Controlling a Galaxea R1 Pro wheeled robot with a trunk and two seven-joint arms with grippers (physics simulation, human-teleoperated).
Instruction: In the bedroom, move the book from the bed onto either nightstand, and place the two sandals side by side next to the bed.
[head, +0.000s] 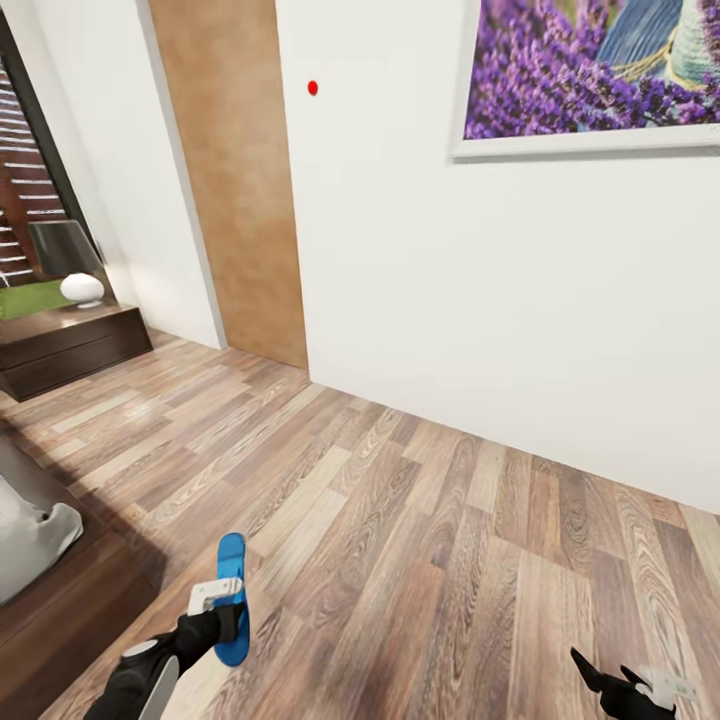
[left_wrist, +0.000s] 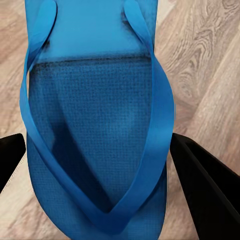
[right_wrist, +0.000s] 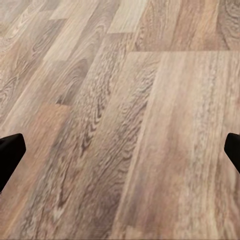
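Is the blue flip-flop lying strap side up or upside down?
Strap side up: the sandal shows its blue thong straps on top, between the left pincer fingers.

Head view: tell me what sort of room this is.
Most likely a bedroom. A bed with a grey mattress on a dark wood base sits at the left edge, a low dark nightstand carrying a lamp stands beyond it, and a framed lavender picture hangs on the white wall above the plank floor.
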